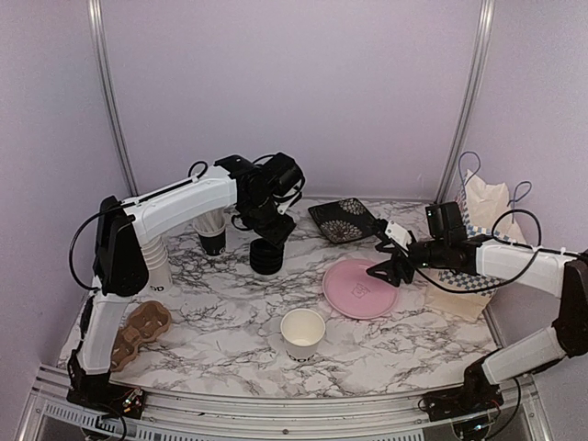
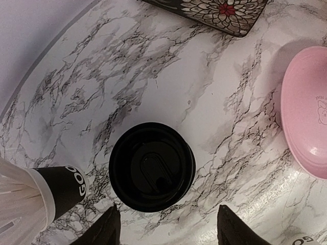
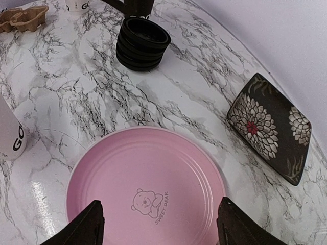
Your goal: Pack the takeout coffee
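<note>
Top external view gave us the whole veined marble table (image 1: 220, 303). The left claw (image 1: 269, 228) hung over a short stack of black plastic lids (image 1: 266, 256) left of centre. The right claw (image 1: 379, 270) sat at the edge of a round, glossy pink plate (image 1: 360, 292). An open white paper cup (image 1: 302, 333) stood low in the centre, well apart from both claws. A moulded brown cardboard carrier (image 1: 145, 324) lay at the lower left. A paper bag (image 1: 480, 230) with cord handles stood at the right edge, and neither wrist camera caught it.

Left wrist view looked straight down on the lids (image 2: 152, 167), and only there could we read the top lid's raised oval and sip hole. The left claw (image 2: 166, 230) was spread wide, its dark fingers (image 2: 102, 229) at the bottom edge of the frame, clear of the stack. A black-sleeved cup (image 2: 64, 188) showed just beside the lids at the lower left.

Right wrist view showed the right claw (image 3: 161, 229) spread as well, pinching nothing, above the near part of the plate (image 3: 145, 173), whose small bear print appeared clearest here. A square dark dish (image 3: 273, 127) with a flower pattern lay at the right.
</note>
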{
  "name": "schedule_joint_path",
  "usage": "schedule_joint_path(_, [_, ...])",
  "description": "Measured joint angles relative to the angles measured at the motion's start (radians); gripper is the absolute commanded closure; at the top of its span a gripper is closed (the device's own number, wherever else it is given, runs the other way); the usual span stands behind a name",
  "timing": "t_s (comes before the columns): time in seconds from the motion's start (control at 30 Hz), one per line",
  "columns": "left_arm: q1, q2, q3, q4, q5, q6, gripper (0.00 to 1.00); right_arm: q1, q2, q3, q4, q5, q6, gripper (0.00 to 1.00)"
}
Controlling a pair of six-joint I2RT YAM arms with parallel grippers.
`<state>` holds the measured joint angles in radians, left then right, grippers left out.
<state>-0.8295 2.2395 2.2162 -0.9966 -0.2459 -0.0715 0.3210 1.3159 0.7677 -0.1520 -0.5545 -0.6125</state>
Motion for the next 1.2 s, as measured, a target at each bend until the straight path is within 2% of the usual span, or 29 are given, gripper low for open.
schedule_joint_path(0.27, [0.008,0.100,0.042,0.000,0.029,-0.015,0.42,0.000,0.008,0.000,-0.009,0.002,-0.020,0.27])
schedule_joint_path(0.63, [0.018,0.159,0.102,-0.001,0.008,-0.004,0.57,0.000,0.020,0.002,-0.031,0.007,-0.041,0.27])
schedule_joint_path(0.87, [0.018,0.179,0.106,0.000,-0.006,0.012,0.57,0.000,0.020,0.002,-0.036,0.008,-0.047,0.27])
schedule_joint_path(1.2, [0.018,0.190,0.106,0.001,-0.009,0.023,0.65,0.000,0.029,0.003,-0.041,0.008,-0.050,0.27])
